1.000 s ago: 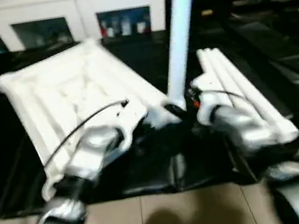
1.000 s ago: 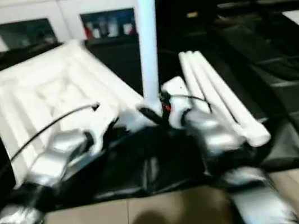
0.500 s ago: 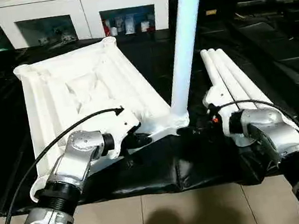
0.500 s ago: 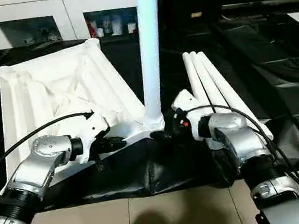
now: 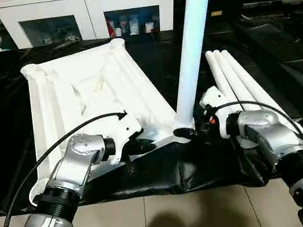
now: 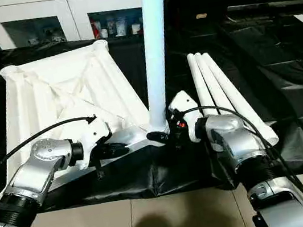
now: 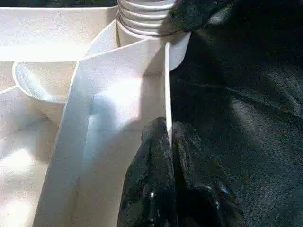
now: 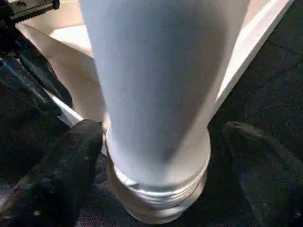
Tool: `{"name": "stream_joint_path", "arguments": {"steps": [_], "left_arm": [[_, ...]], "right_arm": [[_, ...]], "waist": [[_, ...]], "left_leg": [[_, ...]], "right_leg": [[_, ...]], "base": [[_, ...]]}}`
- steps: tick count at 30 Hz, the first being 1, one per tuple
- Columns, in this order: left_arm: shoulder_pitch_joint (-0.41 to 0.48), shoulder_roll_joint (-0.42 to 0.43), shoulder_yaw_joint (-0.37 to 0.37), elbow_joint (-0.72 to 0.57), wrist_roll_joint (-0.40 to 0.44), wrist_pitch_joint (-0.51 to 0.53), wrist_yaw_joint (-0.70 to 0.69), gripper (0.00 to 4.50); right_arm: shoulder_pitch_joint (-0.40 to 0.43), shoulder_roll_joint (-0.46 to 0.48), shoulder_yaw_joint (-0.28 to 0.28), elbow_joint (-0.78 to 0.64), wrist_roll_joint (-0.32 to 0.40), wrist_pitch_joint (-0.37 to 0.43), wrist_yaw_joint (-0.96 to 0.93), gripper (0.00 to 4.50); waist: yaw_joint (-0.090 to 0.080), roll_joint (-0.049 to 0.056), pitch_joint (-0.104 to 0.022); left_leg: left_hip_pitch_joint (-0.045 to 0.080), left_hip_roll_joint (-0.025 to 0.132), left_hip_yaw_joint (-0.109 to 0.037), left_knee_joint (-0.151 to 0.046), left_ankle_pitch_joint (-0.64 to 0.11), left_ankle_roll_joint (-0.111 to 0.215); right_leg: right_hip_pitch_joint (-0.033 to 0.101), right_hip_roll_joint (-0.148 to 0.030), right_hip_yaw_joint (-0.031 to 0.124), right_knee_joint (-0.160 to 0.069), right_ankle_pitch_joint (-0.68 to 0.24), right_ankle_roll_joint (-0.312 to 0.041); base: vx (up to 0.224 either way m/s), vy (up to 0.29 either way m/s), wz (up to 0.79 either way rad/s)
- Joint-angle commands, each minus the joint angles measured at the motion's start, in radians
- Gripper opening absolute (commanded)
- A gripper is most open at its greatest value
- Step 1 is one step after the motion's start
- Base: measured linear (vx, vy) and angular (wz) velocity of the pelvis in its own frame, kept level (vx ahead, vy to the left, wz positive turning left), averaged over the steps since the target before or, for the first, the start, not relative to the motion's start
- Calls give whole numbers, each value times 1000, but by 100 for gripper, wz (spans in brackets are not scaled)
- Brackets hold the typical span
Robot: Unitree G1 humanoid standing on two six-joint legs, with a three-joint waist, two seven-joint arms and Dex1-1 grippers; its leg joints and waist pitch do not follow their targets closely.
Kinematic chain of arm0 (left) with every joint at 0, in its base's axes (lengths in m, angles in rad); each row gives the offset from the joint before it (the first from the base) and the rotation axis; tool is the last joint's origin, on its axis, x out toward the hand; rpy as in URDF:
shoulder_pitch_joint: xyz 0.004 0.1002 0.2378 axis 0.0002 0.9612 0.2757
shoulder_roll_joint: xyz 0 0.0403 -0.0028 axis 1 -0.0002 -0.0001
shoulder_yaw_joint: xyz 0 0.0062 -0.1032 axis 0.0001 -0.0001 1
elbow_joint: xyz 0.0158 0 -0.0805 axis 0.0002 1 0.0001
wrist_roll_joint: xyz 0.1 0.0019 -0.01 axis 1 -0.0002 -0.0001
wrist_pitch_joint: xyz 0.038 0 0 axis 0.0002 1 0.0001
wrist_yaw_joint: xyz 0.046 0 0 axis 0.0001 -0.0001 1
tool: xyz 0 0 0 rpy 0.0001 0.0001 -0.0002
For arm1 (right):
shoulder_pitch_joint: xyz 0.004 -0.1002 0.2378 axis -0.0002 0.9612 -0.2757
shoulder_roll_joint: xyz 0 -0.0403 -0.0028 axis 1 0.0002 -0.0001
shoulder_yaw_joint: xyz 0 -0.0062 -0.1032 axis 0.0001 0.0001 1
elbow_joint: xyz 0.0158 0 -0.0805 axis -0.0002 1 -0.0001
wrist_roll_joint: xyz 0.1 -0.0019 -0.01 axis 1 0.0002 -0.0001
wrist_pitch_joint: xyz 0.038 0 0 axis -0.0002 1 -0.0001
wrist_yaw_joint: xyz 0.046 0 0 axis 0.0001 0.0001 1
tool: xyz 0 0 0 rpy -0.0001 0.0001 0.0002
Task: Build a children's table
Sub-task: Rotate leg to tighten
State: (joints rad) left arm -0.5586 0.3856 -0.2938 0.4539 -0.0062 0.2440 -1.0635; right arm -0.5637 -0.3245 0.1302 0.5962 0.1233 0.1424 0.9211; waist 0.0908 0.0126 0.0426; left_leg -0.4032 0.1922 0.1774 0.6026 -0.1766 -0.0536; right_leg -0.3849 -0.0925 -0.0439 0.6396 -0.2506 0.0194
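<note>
The white tabletop (image 5: 88,97) of the children's table lies upside down on a black sheet (image 5: 283,69), ribbed X-braced underside up, toward the sheet's left side, with round sockets at its corners. Behind it, past the sheet's far edge, stands a white cabinet (image 5: 86,8) with glass doors.

The left gripper (image 7: 169,135) reaches in at the tabletop's near edge, close to its near right corner. Its two black fingers (image 7: 151,161) are pressed together on the thin upright rim of the tabletop, pinching that rim between them.

At the tabletop's near right corner one white leg (image 5: 190,49) stands upright in the corner socket (image 8: 156,208), its ribbed lower end seated in the round collar. The leg rises out of the top of the head views.

The right gripper (image 8: 156,156) sits at the base of this leg with its jaws spread wide, one black finger (image 8: 61,170) on either side of the leg. One finger is just beside the collar; whether it touches cannot be told. The other stands apart from it.

Right of the standing leg, three more legs (image 5: 239,85) lie side by side on the sheet, touching each other, running from far to near, partly behind the right forearm.
</note>
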Motion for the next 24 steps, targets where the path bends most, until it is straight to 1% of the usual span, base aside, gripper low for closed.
{"name": "stream_joint_path", "arguments": {"steps": [1,3,5,7,8,9,11,12,14,15,17,18,20,21,23,24], "left_arm": [[2,-2,-22,-39,-9,5,-18,0],[3,-3,-21,-39,-8,6,-19,0],[2,-5,-23,-37,-7,4,-22,0],[3,-5,-24,-39,-7,3,-26,0],[3,-6,-25,-37,-6,3,-27,0],[3,-7,-27,-37,-6,2,-30,0],[4,-9,-30,-36,-4,1,-32,0],[4,-11,-31,-34,-3,1,-32,0],[4,-11,-32,-35,-3,1,-34,0],[5,-10,-33,-35,-2,1,-35,0],[5,-9,-38,-31,3,3,-37,0],[5,-9,-38,-31,3,2,-36,0],[6,-10,-37,-30,4,3,-33,0],[5,-16,-36,-23,5,9,-23,0],[-10,-51,-24,20,24,18,54,0],[-26,-82,-12,60,40,19,128,0]], "right_arm": [[-21,3,-1,6,0,-12,-6,387],[-22,4,-4,8,1,-13,-4,364],[-22,5,-8,12,2,-17,3,357],[-23,5,-10,18,2,-22,7,332],[-22,6,-11,20,3,-27,10,332],[-22,6,-11,22,5,-29,12,317],[-18,8,-11,23,8,-33,14,300],[-16,9,-11,24,8,-37,14,300],[-14,10,-12,25,9,-39,14,281],[-11,12,-11,25,8,-42,14,278],[2,20,-9,26,5,-47,8,273],[3,21,-9,26,5,-47,6,271],[6,24,-11,27,5,-48,0,268],[10,33,-18,38,6,-49,-19,268],[15,69,-45,76,3,-44,-117,268],[13,100,-64,100,-3,-39,-201,267]], "waist": [[-1,0,-70],[-1,0,-71],[-2,1,-72],[-1,2,-73],[-2,2,-73],[-2,1,-73],[-1,3,-73],[-2,2,-74],[-2,2,-74],[-2,4,-74],[-2,2,-75],[-2,4,-74],[-3,3,-74],[-4,4,-73],[-7,5,-71],[-10,3,-67]], "left_leg": [[29,33,-5,-57,-37,101],[28,32,-6,-56,-34,101],[28,31,-5,-54,-26,105],[29,31,-5,-53,-22,107],[28,32,-6,-53,-22,108],[28,31,-5,-53,-22,108],[28,31,-6,-52,-23,110],[29,31,-6,-52,-23,110],[29,31,-6,-52,-24,110],[29,32,-6,-52,-23,109],[28,31,-6,-51,-21,110],[29,31,-6,-51,-23,110],[29,31,-7,-52,-23,109],[29,31,-6,-52,-30,107],[28,32,-6,-55,-48,97],[32,32,-6,-60,-83,75]], "right_leg": [[50,-41,27,-47,271,-318],[51,-41,28,-46,278,-318],[50,-41,28,-44,290,-319],[50,-40,27,-43,299,-320],[50,-41,27,-43,301,-321],[50,-40,27,-43,303,-322],[51,-40,27,-43,304,-322],[51,-40,27,-43,301,-323],[51,-40,27,-42,301,-324],[50,-39,27,-42,301,-324],[51,-40,27,-41,304,-325],[50,-41,27,-42,303,-325],[51,-40,27,-42,301,-325],[50,-40,27,-43,294,-326],[48,-43,29,-45,270,-328],[48,-42,30,-52,210,-321]], "base": [[0,0,0],[0,0,0],[0,0,0],[0,0,0],[0,0,0],[0,0,0],[0,0,0],[0,0,0],[0,0,0],[0,0,0],[0,0,0],[0,0,0],[0,0,0],[0,0,0],[0,0,0],[0,0,0]]}}
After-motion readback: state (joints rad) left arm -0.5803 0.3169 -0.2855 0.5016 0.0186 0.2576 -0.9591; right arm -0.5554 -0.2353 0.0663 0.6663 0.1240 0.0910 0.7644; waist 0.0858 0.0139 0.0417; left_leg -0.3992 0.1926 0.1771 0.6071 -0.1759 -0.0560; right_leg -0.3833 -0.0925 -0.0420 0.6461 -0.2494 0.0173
